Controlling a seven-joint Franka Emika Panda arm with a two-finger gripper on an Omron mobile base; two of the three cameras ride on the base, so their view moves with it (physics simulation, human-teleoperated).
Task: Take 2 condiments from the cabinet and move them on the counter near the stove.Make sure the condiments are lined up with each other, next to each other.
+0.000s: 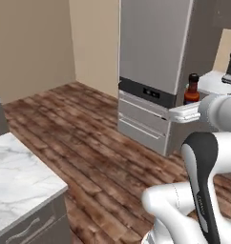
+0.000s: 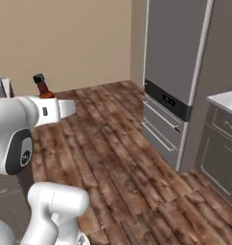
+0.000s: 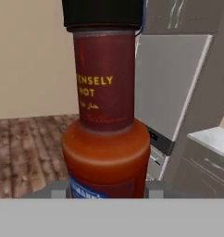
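One sauce bottle [image 3: 106, 139] between jaws

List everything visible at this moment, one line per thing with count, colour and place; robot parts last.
sauce bottle: one, reddish-brown with dark neck and black cap, upright in the gripper, held in the air above the floor
fridge: one, grey steel with a dark band and lower drawers, against the far wall
counter: white marble with grey veins, lower left of the left base view; another stretch beside the fridge
floor: brown wood planks
walls: beige
gripper: one, shut on the bottle's base
arm: one, white with dark joints
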